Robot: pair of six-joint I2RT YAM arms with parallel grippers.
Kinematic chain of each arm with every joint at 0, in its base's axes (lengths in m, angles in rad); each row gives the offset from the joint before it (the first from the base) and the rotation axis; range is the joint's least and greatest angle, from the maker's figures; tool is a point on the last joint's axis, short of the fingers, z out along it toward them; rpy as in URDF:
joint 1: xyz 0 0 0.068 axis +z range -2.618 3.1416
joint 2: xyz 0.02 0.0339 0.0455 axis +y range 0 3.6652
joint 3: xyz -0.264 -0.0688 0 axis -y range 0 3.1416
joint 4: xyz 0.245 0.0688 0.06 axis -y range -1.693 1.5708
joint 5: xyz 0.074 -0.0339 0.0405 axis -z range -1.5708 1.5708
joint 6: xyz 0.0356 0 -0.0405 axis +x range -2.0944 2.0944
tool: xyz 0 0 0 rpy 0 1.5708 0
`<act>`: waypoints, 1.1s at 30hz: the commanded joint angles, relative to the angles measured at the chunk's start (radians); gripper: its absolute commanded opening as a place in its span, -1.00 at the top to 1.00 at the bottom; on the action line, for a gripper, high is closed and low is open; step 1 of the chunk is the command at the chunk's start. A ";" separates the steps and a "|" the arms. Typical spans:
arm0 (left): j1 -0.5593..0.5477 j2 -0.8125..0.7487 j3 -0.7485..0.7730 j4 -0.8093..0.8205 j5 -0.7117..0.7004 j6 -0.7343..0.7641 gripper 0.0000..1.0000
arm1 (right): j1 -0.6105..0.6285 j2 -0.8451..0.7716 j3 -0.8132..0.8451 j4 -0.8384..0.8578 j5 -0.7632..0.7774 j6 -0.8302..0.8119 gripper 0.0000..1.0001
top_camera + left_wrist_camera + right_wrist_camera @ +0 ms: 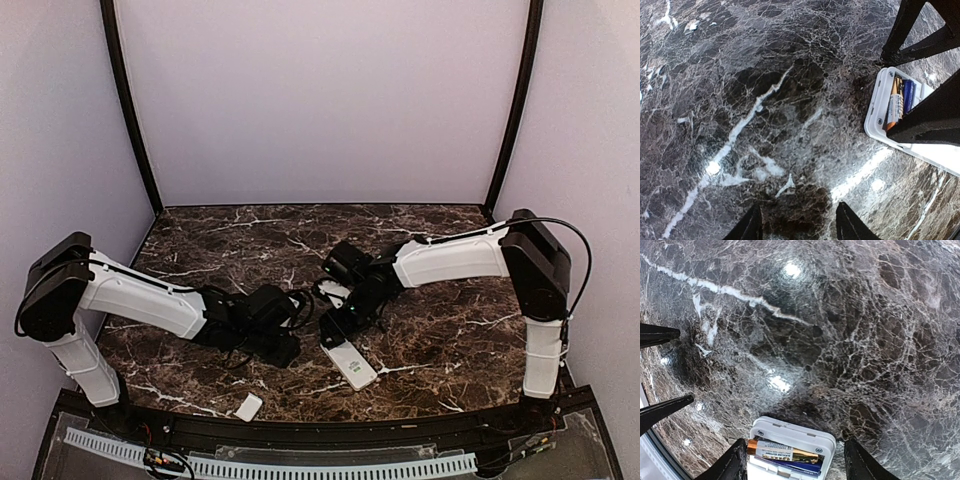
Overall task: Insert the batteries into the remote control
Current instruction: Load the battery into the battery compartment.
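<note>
Right wrist view: right jaws open astride small white rectangular remote control (790, 432) holding two slim cylindrical batteries (782, 450); left jaws open over dark marble worktop (850, 340).

remote control (352, 368): 1 | batteries (782, 452): 2 (side by side) | cover plate (248, 406): 1 | arms (150, 300): 2

Glossy marble table (450, 330) — plastic remote control (352, 366)
</note>
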 commanded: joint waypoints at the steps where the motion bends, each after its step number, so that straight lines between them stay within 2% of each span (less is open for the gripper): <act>1: 0.005 0.011 0.023 -0.026 0.003 0.016 0.01 | 0.006 0.013 -0.017 -0.015 0.040 -0.009 -0.25; 6: 0.005 0.013 0.026 -0.029 0.005 0.016 0.02 | 0.007 0.011 -0.030 -0.011 0.065 -0.010 -0.08; 12: 0.005 0.016 0.028 -0.028 0.006 0.019 0.01 | 0.006 0.004 -0.035 -0.016 0.094 -0.018 -0.11; 15: 0.005 0.018 0.031 -0.027 0.006 0.022 0.01 | 0.007 0.003 -0.026 -0.022 0.089 -0.023 -0.24; 20: 0.004 0.018 0.032 -0.025 0.006 0.022 0.01 | 0.007 -0.019 -0.008 -0.021 0.066 -0.034 -0.58; 26: 0.005 0.017 0.030 -0.023 0.011 0.026 0.01 | 0.005 -0.036 0.005 -0.034 0.073 -0.050 -0.68; 28: 0.005 0.011 0.026 -0.014 0.016 0.029 0.01 | 0.004 -0.048 0.011 -0.029 0.054 -0.054 -0.76; 30: 0.005 0.000 0.017 0.011 0.026 0.040 0.03 | 0.004 -0.076 0.011 -0.008 0.033 -0.053 -0.95; 33: 0.005 -0.037 -0.018 0.069 0.039 0.054 0.09 | -0.010 -0.161 -0.006 0.053 0.007 -0.036 -0.97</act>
